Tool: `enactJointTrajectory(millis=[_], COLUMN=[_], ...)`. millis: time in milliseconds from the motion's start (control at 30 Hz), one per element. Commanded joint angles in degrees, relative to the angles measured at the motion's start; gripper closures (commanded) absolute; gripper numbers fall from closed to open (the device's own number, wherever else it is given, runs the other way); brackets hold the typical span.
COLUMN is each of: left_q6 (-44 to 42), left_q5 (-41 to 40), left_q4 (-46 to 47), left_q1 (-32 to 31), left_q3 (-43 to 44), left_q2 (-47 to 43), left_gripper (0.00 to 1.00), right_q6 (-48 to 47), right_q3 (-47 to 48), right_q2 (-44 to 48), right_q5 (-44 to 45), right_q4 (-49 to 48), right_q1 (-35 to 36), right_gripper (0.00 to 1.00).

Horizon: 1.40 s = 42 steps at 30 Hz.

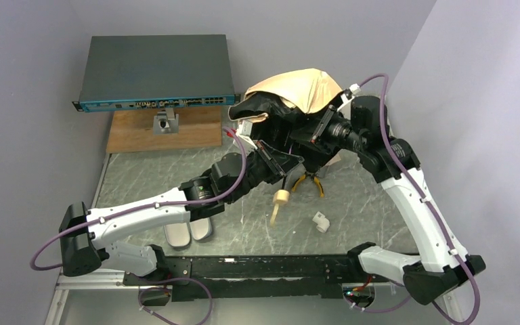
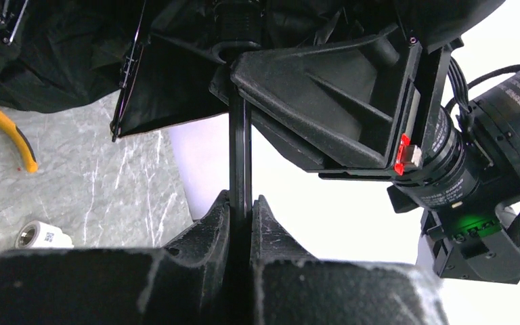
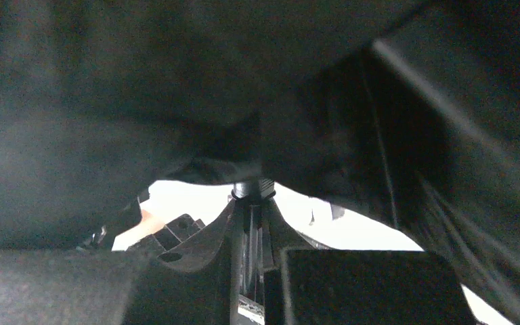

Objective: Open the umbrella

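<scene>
The umbrella (image 1: 299, 87) is held up at the back middle of the table, part spread, cream fabric on top and black underside (image 2: 54, 61) below. Its tan handle (image 1: 282, 197) with loop hangs toward the table. My left gripper (image 1: 273, 161) is shut on the black shaft (image 2: 240, 156), the fingers (image 2: 211, 223) pressed on both sides of it. My right gripper (image 1: 310, 139) is under the canopy, further up the shaft, and is shut on it (image 3: 249, 203) just below a black collar (image 3: 252, 187). The canopy's black folds (image 3: 176, 88) fill the right wrist view.
A grey network switch (image 1: 156, 68) sits on a wooden board (image 1: 162, 130) at the back left. Yellow-handled pliers (image 1: 309, 181) and a small white fitting (image 1: 320, 222) lie under the umbrella. Two lavender-grey case shells (image 1: 189, 232) lie by the left arm. Walls stand close behind and to the right.
</scene>
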State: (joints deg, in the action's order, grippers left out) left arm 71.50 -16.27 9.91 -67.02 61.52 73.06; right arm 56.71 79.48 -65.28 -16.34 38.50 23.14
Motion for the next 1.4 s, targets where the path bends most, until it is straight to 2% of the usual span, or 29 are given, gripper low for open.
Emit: enactJointTrajectory(millis=[0,300,400,500,600,700,800,900,1067,1233,1300,1367], left_q6=[-1.5,-1.8,-2.7,-4.3,-5.3,-5.2,-3.6,-2.3,-1.5,-0.2,-0.6,-1.4], left_q5=[22.1,20.3,19.0,16.8,16.4,17.6,21.0,22.8,24.0,24.0,22.6,20.2], left_q4=[-6.5,-7.8,-9.4,-11.3,-10.8,-8.6,-4.1,-1.1,1.6,2.5,2.7,2.3], left_q1=[-13.6,-16.1,-16.2,-15.1,-12.6,-8.8,-4.2,0.1,4.9,8.0,8.7,9.3], left_q3=[1.4,3.2,4.3,5.9,6.6,5.9,3.8,2.5,2.3,1.7,1.5,1.3], left_q2=[-3.8,-3.5,-3.2,-2.8,-2.3,-1.3,-0.8,-0.6,-0.8,-2.3,-3.3,-4.3], left_gripper=[1.00,1.00,1.00,1.00,1.00,1.00,1.00,1.00,1.00,1.00,1.00,1.00], right_q6=[-2.5,-6.3,-5.6,-6.3,-5.8,-8.6,-14.4,-20.5,-26.3,-31.3,-32.2,-31.5], right_q3=[8.2,15.4,16.4,14.5,9.2,6.2,8.9,13.0,16.0,13.1,12.1,10.5], right_q2=[-7.9,-11.8,-12.0,-10.0,-5.8,-1.9,-1.2,-0.8,1.8,5.0,5.3,6.0], right_q5=[39.6,41.4,38.2,30.3,22.2,16.0,11.5,9.8,13.6,22.3,21.1,15.1], right_q4=[-28.0,-28.1,-26.6,-25.4,-24.8,-22.1,-14.7,-6.0,5.2,6.2,7.0,6.3], right_q1=[-14.7,-18.8,-19.8,-19.8,-19.9,-19.9,-19.8,-19.8,-19.8,-19.9,-19.8,-19.8], right_gripper=[0.93,0.93,0.91,0.85,0.68,0.41,0.18,0.05,0.00,0.00,0.00,0.00])
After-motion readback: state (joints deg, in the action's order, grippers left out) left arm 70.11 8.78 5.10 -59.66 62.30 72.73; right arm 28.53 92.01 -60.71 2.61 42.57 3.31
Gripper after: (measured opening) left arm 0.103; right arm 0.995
